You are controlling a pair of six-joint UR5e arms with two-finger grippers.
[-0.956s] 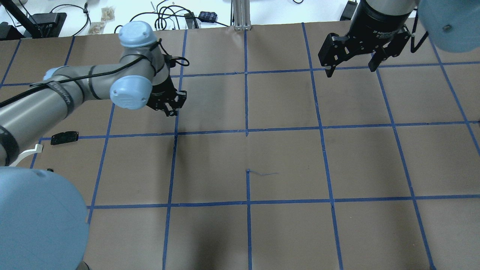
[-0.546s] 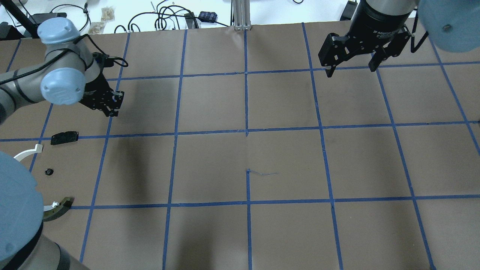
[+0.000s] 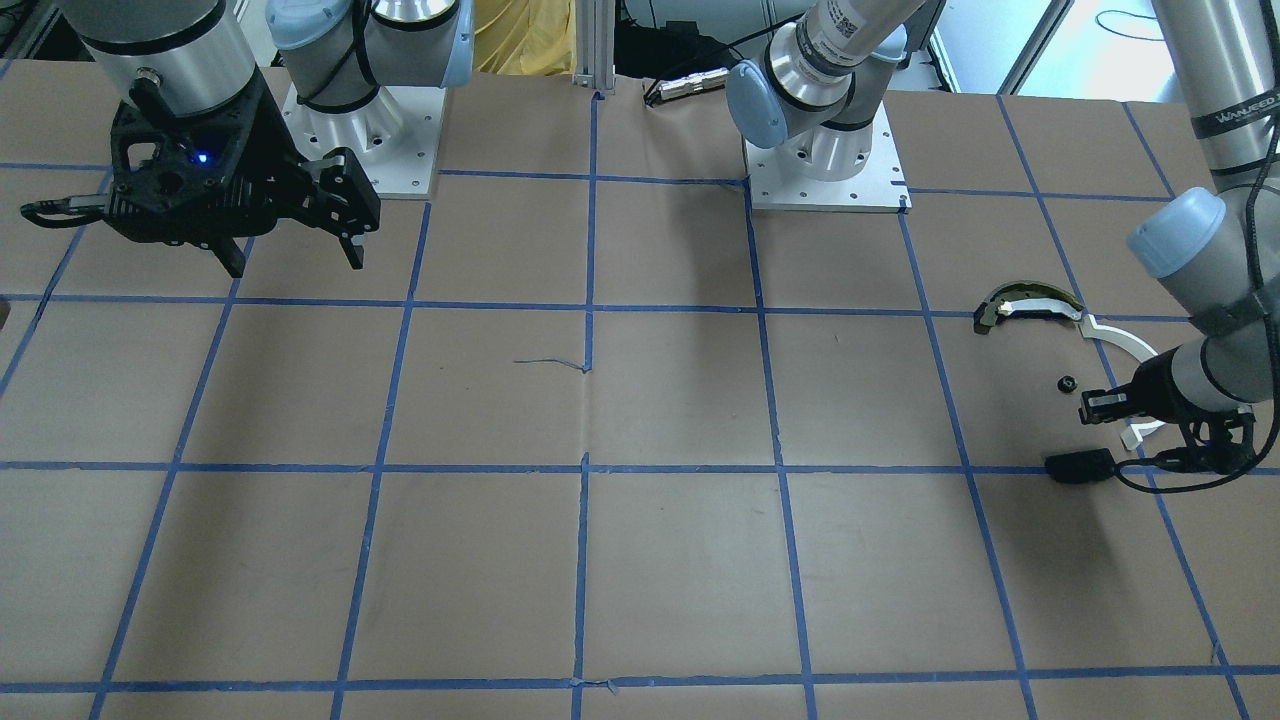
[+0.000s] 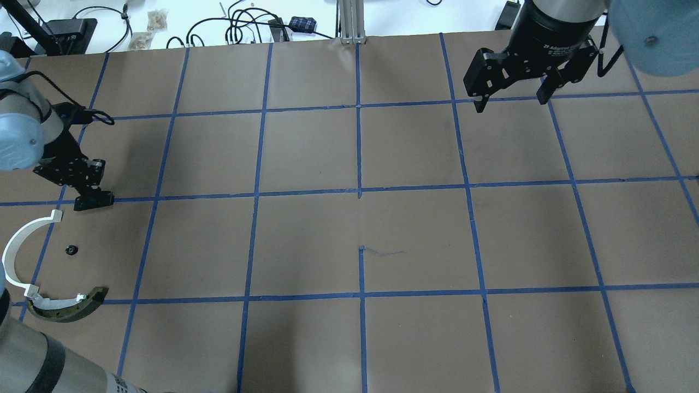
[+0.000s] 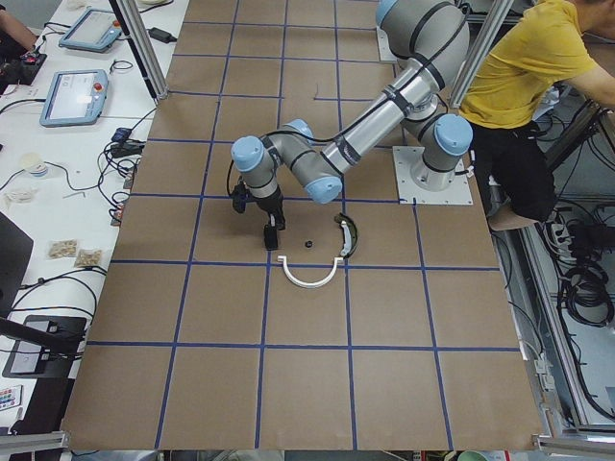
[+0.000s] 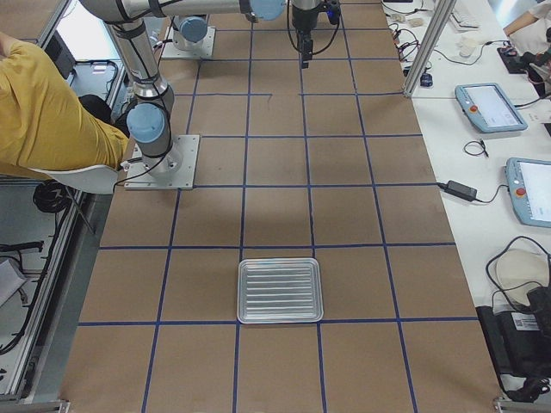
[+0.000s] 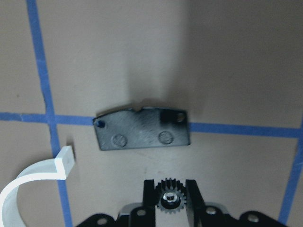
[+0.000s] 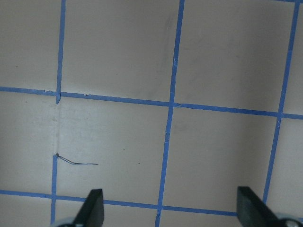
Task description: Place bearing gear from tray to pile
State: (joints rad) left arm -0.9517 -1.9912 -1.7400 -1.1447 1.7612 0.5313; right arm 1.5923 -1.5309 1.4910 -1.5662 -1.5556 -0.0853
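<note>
My left gripper (image 7: 169,204) is shut on the bearing gear (image 7: 169,197), a small black toothed wheel with a silver centre. It hangs just above the table beside the flat black plate (image 7: 142,128) of the pile. In the overhead view the left gripper (image 4: 90,188) is at the far left, over the black plate (image 4: 94,201). The white arc (image 4: 16,251), a small black part (image 4: 70,250) and the olive-edged curved piece (image 4: 71,307) lie nearer the robot. The metal tray (image 6: 279,320) shows only in the right side view. My right gripper (image 4: 510,101) is open and empty, high at the back right.
Blue tape squares cover the brown table. Cables and boxes lie beyond the far edge (image 4: 246,24). A person in a yellow shirt (image 5: 533,67) stands by the robot bases. Tablets (image 6: 491,103) lie on a side bench.
My left arm has swung far to the left across the table, carrying the gear, and now sits over the black plate. The white arc and olive piece have come into view. The right arm has not moved.
</note>
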